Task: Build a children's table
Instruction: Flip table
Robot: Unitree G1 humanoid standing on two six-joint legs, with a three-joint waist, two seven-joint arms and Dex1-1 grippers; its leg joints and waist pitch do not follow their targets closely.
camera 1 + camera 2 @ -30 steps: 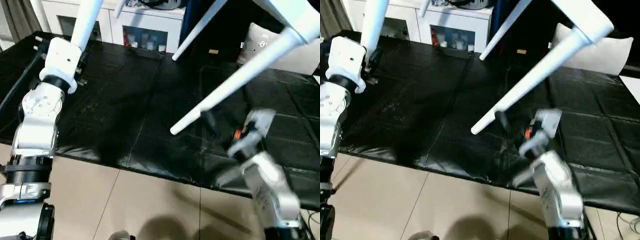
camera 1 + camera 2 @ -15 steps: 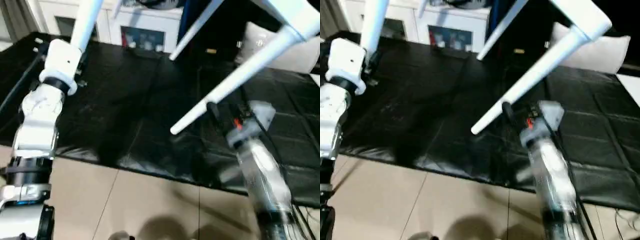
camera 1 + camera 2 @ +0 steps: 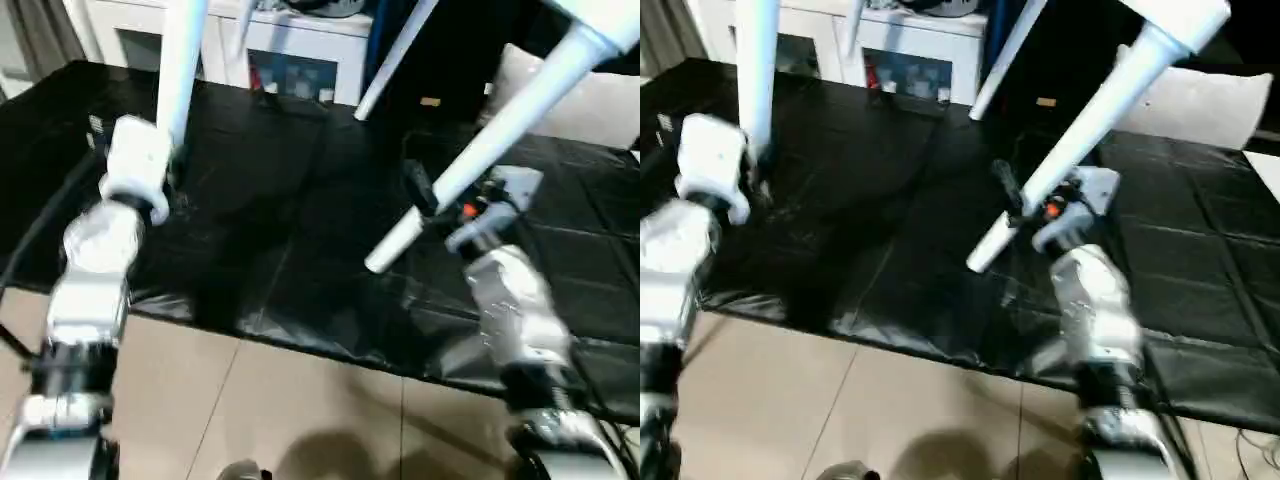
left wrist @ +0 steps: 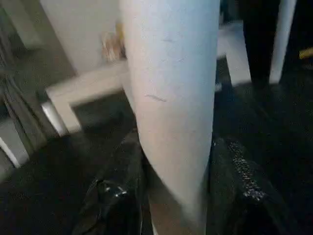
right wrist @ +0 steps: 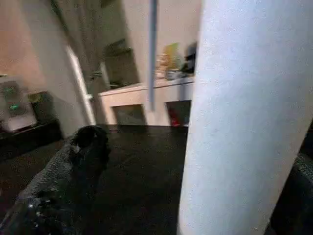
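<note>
**Around the black mat**

A black, creased mat [image 3: 280,230] covers the work surface, its near edge hanging over a beige tiled floor [image 3: 260,410]. Beyond the mat's far edge stands a white glass-door cabinet [image 3: 290,55] with small colourful items behind the glass. A pale cushion [image 3: 590,105] sits at the mat's far right.

From my head camera the room looks evenly lit from above. The black counter [image 3: 250,200] throws back soft pale glare along its creases near the front edge, and the tiled floor [image 3: 300,410] carries a dark blurred shadow at six o'clock. Both silver forearms smear with motion blur. The white legs [image 3: 1090,110] are bright, nearly washed out. In my wrist cameras the near leg [image 4: 171,98] is soft and out of focus, the background hazy and dim.
</note>
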